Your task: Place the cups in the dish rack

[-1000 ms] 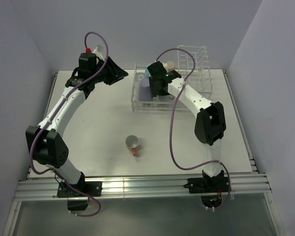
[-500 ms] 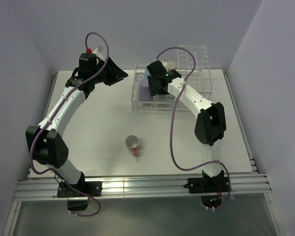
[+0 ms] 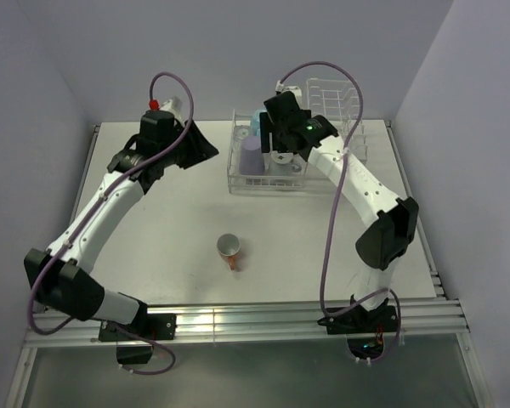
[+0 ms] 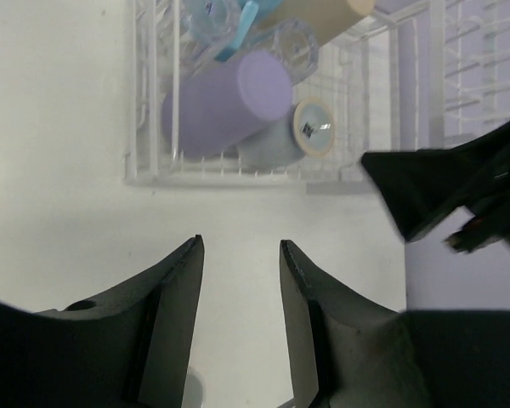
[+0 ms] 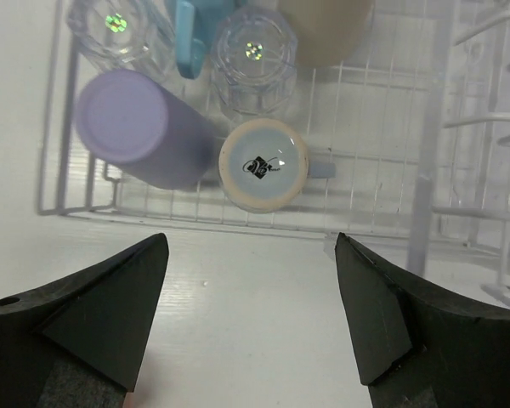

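Pale lavender walls [image 3: 51, 68] close in a white table [image 3: 178, 212], and the clear dish rack [image 3: 235, 174] stands at its far side, right of centre. Six cups sit in the rack's low flat section. A purple cup [image 5: 127, 127] is at the near left corner with its closed end up. A pale grey-blue mug [image 5: 263, 164] is just beside it on the right, bottom up, with a printed mark on its base and its handle pointing right. Two clear glasses [image 5: 253, 51] stand behind these, with a light blue cup [image 5: 187, 38] between them. A tan cup [image 5: 327, 25] is at the far right of the group, partly cut off by the frame edge. The upright dividers [image 3: 331, 98] of the taller section hold nothing. The orange-handled mug [image 3: 229, 248] lies on the bare table toward the near side, well apart from the rack, with its white inside showing and its handle pointing at the near edge. The right gripper [image 5: 251, 246] hangs above the rack's near rail, its fingers spread wide with nothing between them. The left gripper [image 4: 238, 255] hovers over bare table left of the rack, its fingers parted by a narrower gap and also empty. Part of the right arm [image 4: 442, 191] shows dark at the edge of the left wrist view.
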Available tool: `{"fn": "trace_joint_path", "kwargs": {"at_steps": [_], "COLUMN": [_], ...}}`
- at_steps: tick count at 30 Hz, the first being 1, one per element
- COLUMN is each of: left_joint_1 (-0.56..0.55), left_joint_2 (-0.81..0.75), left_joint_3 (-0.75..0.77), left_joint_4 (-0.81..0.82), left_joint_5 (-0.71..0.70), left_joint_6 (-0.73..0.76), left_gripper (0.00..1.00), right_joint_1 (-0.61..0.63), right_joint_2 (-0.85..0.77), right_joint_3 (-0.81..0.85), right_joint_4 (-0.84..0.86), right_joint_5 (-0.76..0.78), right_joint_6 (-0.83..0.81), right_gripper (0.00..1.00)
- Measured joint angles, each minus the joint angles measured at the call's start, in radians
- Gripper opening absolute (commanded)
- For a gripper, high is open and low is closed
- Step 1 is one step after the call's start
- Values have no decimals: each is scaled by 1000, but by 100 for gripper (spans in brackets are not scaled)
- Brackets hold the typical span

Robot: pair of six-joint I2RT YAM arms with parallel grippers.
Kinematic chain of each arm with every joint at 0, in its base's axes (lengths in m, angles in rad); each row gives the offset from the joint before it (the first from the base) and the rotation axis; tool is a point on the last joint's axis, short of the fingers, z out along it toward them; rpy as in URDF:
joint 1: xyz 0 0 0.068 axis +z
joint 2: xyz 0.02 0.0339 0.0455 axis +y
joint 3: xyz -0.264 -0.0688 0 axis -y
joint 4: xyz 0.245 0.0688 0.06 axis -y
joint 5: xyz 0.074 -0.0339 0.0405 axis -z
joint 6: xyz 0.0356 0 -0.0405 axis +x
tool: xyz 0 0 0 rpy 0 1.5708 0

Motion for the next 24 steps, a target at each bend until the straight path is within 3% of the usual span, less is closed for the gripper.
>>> {"fn": "trace_joint_path", "kwargs": {"at_steps": [12, 18, 24], "left_joint_1": [-218, -386, -452], "left_joint_2": [-390, -397, -346], "left_joint_3": [-432, -560, -578], "left_joint_4": [-201, -242, -232], "left_joint_5": [-262, -320, -367], "left_joint_6": [-48, -132, -183], "left_gripper": [44, 44, 44], "right_joint_1": [52, 68, 75], "right_joint_2": [-396, -525, -581], "right_joint_3": [-212, -333, -427], "right_joint_4": [70, 111, 127], "right_joint_5": [-44, -62, -68], "right_joint_6": [14, 30, 37], "right_gripper": [87, 87, 87]}}
